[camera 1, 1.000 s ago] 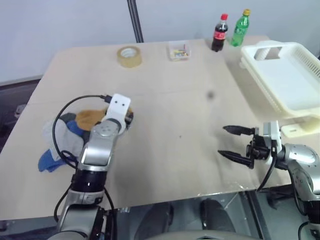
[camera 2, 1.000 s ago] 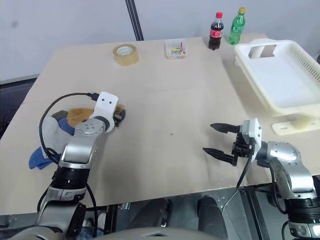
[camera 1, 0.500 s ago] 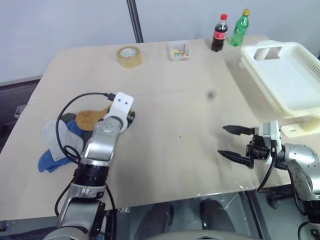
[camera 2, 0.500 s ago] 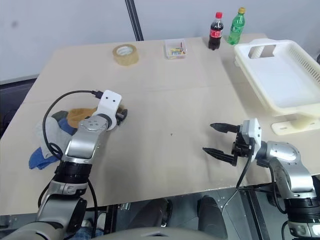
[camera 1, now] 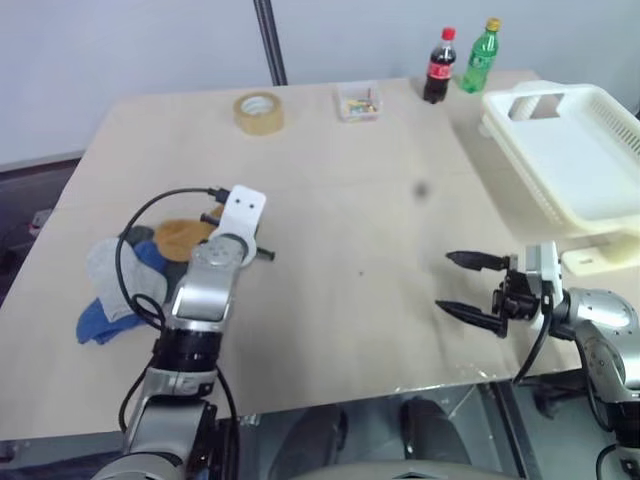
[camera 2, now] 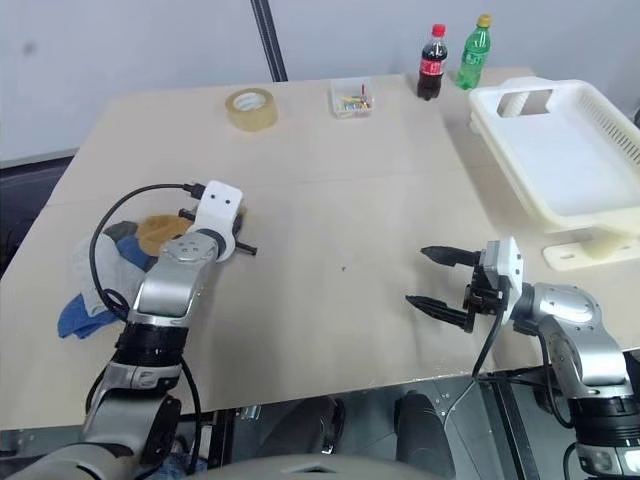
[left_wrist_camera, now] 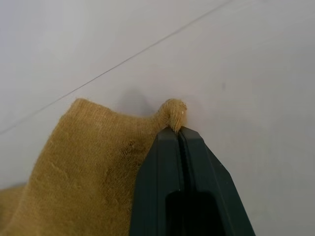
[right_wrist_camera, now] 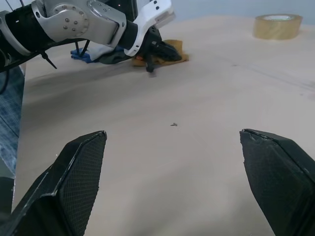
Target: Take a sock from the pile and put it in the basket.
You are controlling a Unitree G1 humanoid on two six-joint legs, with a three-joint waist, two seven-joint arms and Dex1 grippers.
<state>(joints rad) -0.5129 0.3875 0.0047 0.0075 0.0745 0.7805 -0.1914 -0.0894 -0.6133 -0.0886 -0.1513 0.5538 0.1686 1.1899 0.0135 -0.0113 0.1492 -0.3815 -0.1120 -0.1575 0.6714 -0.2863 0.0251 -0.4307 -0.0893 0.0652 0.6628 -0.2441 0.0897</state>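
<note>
The pile of grey, blue and mustard socks lies at the table's left side. Its mustard-yellow sock is the one nearest the table's middle. My left gripper is shut on a small fold at that sock's edge, low over the table; it also shows in the right eye view. My right gripper hangs open and empty above the table's near right part, pointing left. The white slotted basket stands at the far right with nothing in it.
A tape roll, a small clear box, a cola bottle and a green bottle line the table's far edge. A white handle juts from the basket's near end. Bare tabletop spans the middle.
My left gripper's fingers have closed, pinching the edge of the mustard sock. The right arm has kept still.
</note>
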